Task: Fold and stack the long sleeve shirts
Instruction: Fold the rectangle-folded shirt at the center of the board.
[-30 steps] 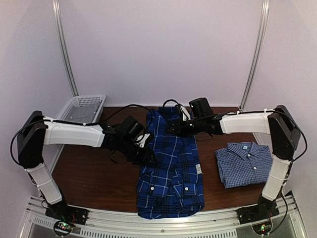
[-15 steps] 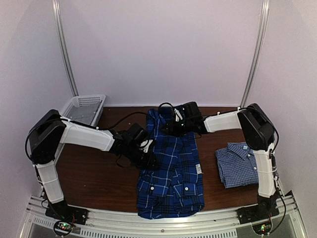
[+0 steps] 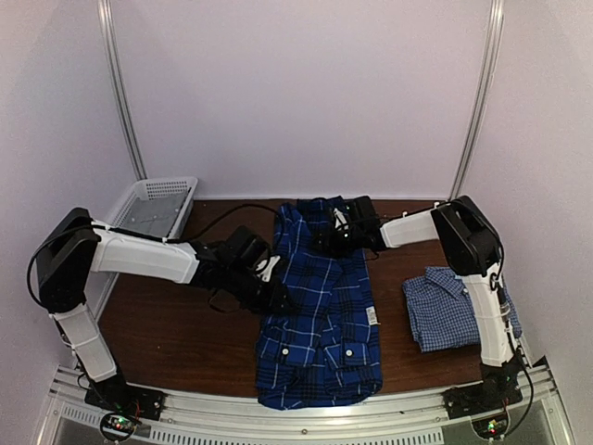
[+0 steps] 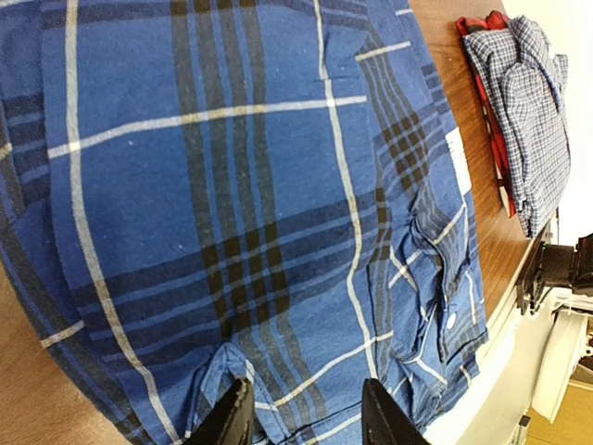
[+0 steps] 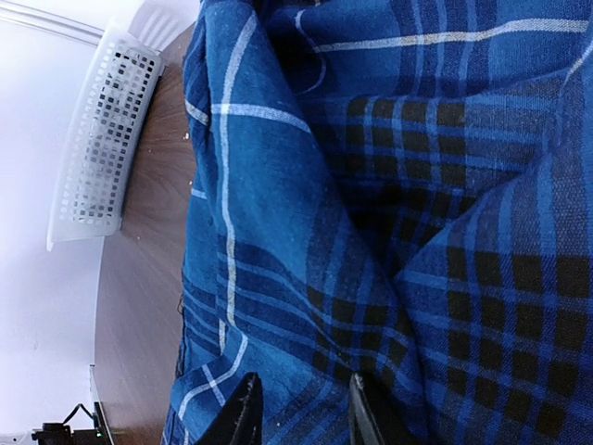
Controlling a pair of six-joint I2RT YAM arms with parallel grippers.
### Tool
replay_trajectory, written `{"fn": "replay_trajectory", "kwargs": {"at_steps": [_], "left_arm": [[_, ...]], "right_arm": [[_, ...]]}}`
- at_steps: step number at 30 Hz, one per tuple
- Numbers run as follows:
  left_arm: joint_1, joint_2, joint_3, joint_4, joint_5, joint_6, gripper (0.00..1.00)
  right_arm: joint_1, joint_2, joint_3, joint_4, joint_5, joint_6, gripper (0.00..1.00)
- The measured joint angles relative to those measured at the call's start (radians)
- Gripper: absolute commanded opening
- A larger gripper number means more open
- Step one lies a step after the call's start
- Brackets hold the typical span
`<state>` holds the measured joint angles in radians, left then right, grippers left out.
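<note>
Brown table (image 3: 167, 324): plaid shirt (image 3: 320, 315) lies lengthwise at centre frame; check shirt (image 3: 445, 311) sits folded at right, well apart. Left gripper (image 3: 278, 295) stands part-open at the plaid's left edge, right gripper (image 3: 326, 239) part-open at its upper end. Both straddle cloth with no grip evident. Basket (image 3: 157, 199) stands upper left.

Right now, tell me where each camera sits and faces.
Top external: above and behind the bases, looking down at the table; shows left gripper and right gripper at the plaid shirt.
Left wrist: on the left arm, facing across the plaid shirt toward the check shirt; fingertips at bottom.
Right wrist: on the right arm, close over the plaid shirt, basket beyond; fingertips at bottom.
Shared: all see the plaid shirt.
</note>
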<state>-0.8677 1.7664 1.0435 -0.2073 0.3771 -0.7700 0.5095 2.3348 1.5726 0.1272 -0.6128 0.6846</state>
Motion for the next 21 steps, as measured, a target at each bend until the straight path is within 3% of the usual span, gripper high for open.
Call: {"fn": "replay_trajectory", "kwargs": {"at_steps": [6,13,21], "left_arm": [[0.029,-0.01,0.036,-0.034,-0.058,0.002,0.41],[0.233,0.004,0.143,-0.037,-0.114,0.026,0.41],[0.319,0.173,0.333,-0.028,-0.102,0.108,0.41]], "right_arm": [[-0.002,-0.006,0.016,-0.033,0.013,-0.026,0.41],[-0.008,-0.073,0.051,-0.114,0.064,-0.109,0.45],[-0.01,-0.239,-0.054,-0.139,0.116,-0.166,0.47]]}}
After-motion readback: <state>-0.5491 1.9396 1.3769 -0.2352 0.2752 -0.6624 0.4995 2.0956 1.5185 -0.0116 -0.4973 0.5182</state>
